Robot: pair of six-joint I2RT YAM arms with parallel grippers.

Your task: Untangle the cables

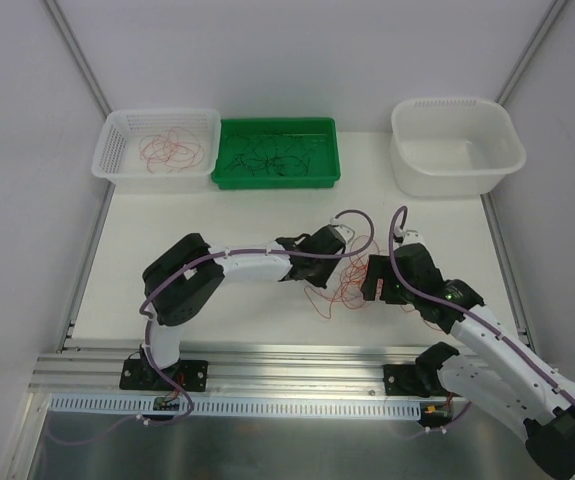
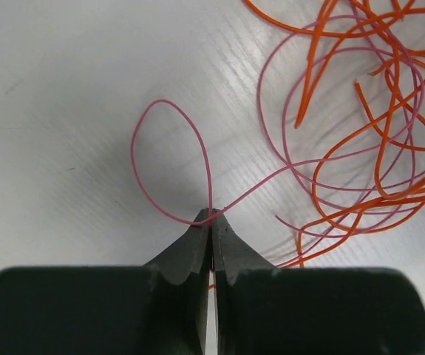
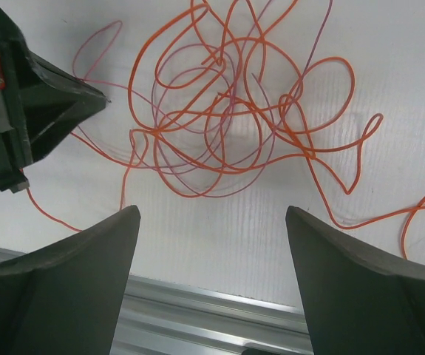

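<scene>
A loose tangle of thin orange and pink cables [image 1: 345, 288] lies on the white table between my two grippers. My left gripper [image 2: 211, 216] is shut on a pink cable [image 2: 169, 159], pinching it at the table surface where its loop crosses. The orange cables [image 2: 389, 148] spread to its right. In the top view the left gripper [image 1: 341, 258] is at the tangle's upper left edge. My right gripper [image 3: 212, 214] is open and empty, over the right side of the tangle [image 3: 219, 118]. It is at the tangle's right side in the top view [image 1: 367, 287].
At the back stand a white basket [image 1: 112, 150] holding red cables, a green tray [image 1: 275, 181] holding dark cables, and a white tub [image 1: 457, 180]. An aluminium rail [image 1: 267, 360] runs along the near table edge, close below the right gripper.
</scene>
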